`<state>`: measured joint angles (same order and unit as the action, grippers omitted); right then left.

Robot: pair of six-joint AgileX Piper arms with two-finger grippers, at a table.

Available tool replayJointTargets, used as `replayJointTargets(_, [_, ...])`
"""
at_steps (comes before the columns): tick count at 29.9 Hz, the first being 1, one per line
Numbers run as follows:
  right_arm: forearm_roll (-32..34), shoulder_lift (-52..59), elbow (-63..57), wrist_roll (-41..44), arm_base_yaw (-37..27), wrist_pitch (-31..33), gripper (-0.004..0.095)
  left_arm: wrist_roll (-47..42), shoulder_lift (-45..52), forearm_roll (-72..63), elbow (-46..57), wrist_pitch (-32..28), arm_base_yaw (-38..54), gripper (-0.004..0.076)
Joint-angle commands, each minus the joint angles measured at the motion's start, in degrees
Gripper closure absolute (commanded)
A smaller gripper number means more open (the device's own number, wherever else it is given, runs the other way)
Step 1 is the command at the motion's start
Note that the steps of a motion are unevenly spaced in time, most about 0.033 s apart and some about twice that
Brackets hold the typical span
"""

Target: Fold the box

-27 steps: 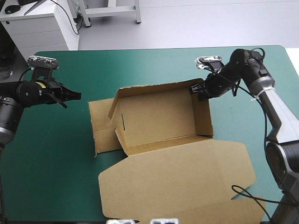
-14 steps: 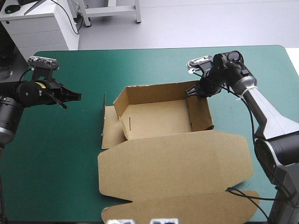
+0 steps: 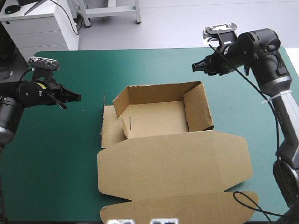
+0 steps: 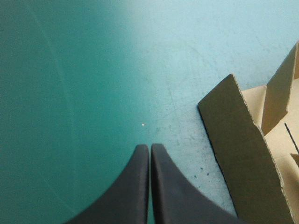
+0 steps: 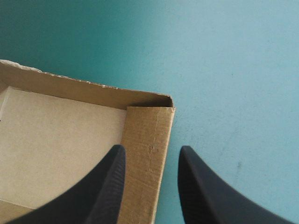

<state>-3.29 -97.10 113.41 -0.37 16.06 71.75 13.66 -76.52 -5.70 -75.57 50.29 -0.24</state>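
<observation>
The brown box (image 3: 156, 116) stands mid-table as an open tray with far, left and right walls raised. Its lid (image 3: 173, 163) lies flat toward the near edge, and a side flap (image 3: 108, 129) sticks out on the left. My right gripper (image 3: 195, 68) hovers open above the cover just beyond the box's far right corner, touching nothing. In the right wrist view its fingers (image 5: 150, 151) stand apart over the right wall's top edge (image 5: 148, 135). My left gripper (image 3: 77, 97) is shut and empty, left of the box. The left wrist view shows it (image 4: 149, 147) pointing past the box's left flap (image 4: 243, 144).
Bare teal-green cover (image 3: 51, 154) stretches left of the box and along the far edge (image 3: 154, 49). A white cabinet (image 3: 44, 28) stands beyond the far left corner.
My right gripper let go of the box's far right corner and rose away toward the far right. Before that the box slid and its left flap swung up. The left arm stayed still.
</observation>
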Motion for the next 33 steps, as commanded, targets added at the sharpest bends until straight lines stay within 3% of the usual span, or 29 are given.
replayJointTargets(1, [-0.2, 3.0, 1.0, 0.4, -0.1, -0.2, 0.0554, 0.4, 2.0, -0.4, -1.5, -2.1, 0.1, 0.0731])
replayJointTargets(11, [0.1, -0.4, -12.1, -2.8, -0.1, -2.5, 0.0558, 0.8, 2.0, -0.4, -1.5, -2.2, 0.1, 0.0731])
replayJointTargets(29, [-0.1, -11.2, -12.5, -5.1, -0.2, -2.0, 0.0558, 0.8, 2.0, -0.4, -1.5, -0.8, 0.1, 0.0731])
replayJointTargets(31, [0.0, -11.8, -12.5, -5.2, -0.2, -1.6, 0.0583, 0.8, 2.0, -0.4, -1.5, -0.8, 0.1, 0.0731])
replayJointTargets(33, [0.0, -12.4, -12.5, -5.2, -0.2, -1.5, 0.0680, 0.8, 2.0, -0.4, -1.5, -0.6, 0.1, 0.0731])
